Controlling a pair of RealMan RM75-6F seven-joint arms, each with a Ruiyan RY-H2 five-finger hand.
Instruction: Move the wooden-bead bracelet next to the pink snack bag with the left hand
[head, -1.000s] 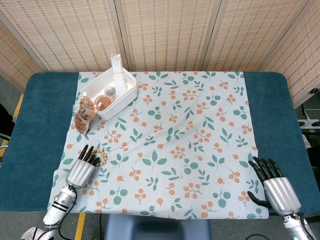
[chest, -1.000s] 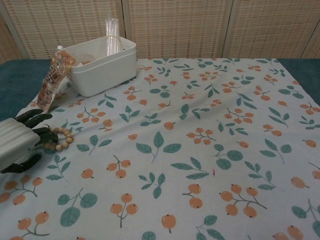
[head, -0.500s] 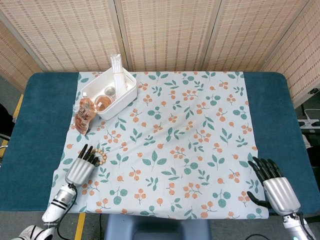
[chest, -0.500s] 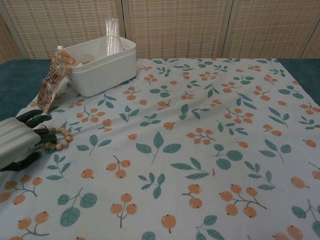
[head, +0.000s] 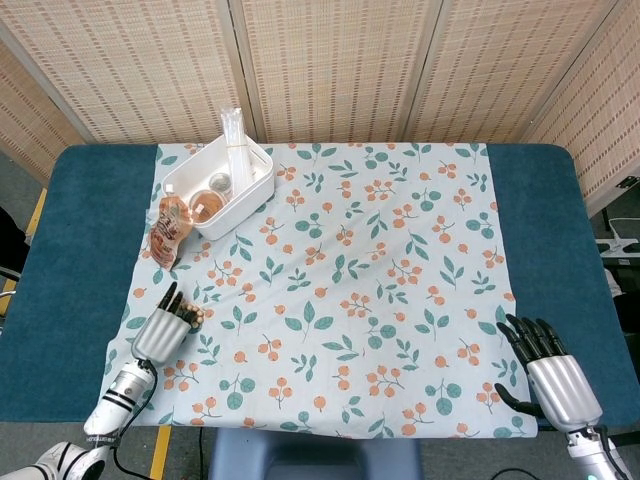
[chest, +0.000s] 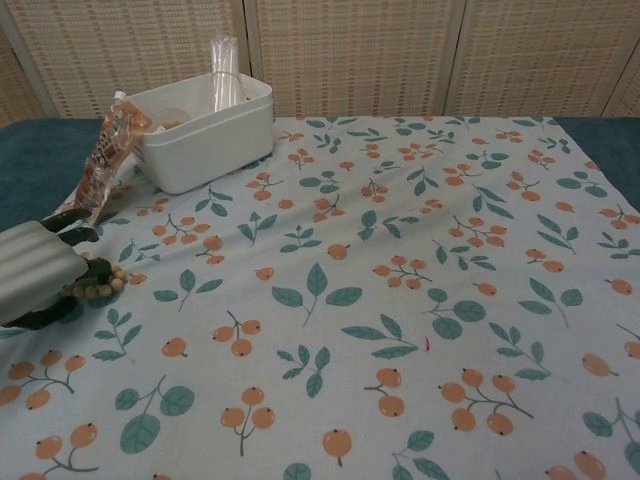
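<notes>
The wooden-bead bracelet (head: 195, 318) (chest: 99, 286) lies on the floral cloth near its left edge, mostly covered by my left hand (head: 165, 327) (chest: 36, 271). The dark fingers curl over the beads and hold them against the cloth. Only a short arc of beads shows past the fingertips. The pink snack bag (head: 167, 230) (chest: 104, 163) lies further back on the left, leaning by the white bin, a short gap beyond the hand. My right hand (head: 546, 372) rests at the front right corner with fingers spread and nothing in it; the chest view does not show it.
A white bin (head: 262, 170) (chest: 212, 148) holding small jars and a clear wrapped packet stands behind the snack bag. The floral cloth (head: 360, 290) covers a blue table (head: 85, 240). Woven screens close off the back.
My left hand has drawn back toward the left with the bracelet under its fingers; fewer beads show now. The right hand has stayed put.
</notes>
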